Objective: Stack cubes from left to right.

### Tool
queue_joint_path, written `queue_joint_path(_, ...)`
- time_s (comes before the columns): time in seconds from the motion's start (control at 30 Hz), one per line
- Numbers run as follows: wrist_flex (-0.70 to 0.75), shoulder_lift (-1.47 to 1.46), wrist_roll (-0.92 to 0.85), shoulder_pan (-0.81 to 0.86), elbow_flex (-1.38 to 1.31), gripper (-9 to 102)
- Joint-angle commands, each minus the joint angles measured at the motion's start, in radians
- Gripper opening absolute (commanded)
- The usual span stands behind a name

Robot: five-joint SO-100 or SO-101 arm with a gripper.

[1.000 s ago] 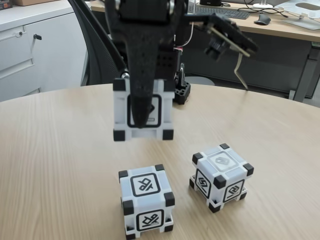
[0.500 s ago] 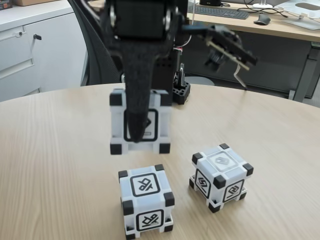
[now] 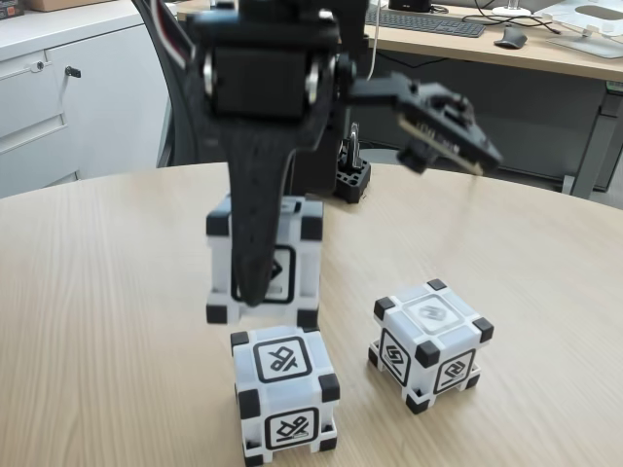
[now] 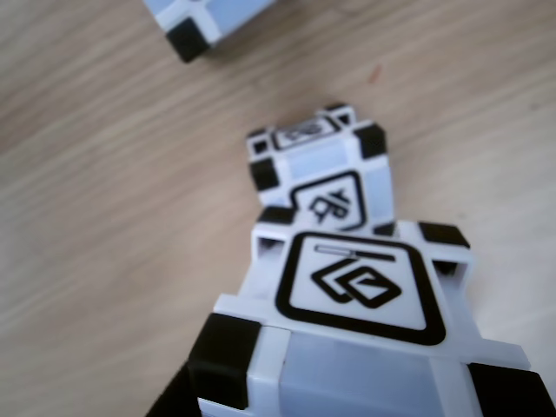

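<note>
In the fixed view my gripper (image 3: 257, 284) is shut on a white cube (image 3: 300, 261) with black corners and holds it in the air. One black finger (image 3: 255, 224) crosses the cube's front face. The held cube hangs just above and slightly left of a second cube (image 3: 284, 387) that rests on the table near the front edge. A third cube (image 3: 429, 344) sits to the right, turned at an angle. In the other view the held cube (image 4: 358, 294) is at the bottom, the second cube (image 4: 323, 174) lies beneath and beyond it, and the corner of another cube (image 4: 208, 19) is at the top.
The cubes rest on a round wooden table (image 3: 107, 292). A small black holder (image 3: 352, 181) stands at the table's back by the arm's base. Behind are an office chair (image 3: 190, 107), a white cabinet (image 3: 58, 88) and a desk (image 3: 545, 53) with a keyboard and mouse.
The gripper has come down with the cube, drifting slightly left and toward the camera, so the held cube now hangs close above the front cube. Both table cubes stayed put.
</note>
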Motion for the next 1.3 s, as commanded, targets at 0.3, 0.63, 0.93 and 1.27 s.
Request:
queue_joint_path(0.3,-0.13,-0.032,-0.029,0.006,-0.169,0)
queue_joint_path(0.63,-0.12,-0.041,-0.003,-0.011,-0.161,0)
queue_joint_path(0.93,-0.118,-0.046,0.031,-0.014,-0.123,0)
queue_joint_path(1.27,-0.118,-0.031,0.025,-0.012,0.015,0)
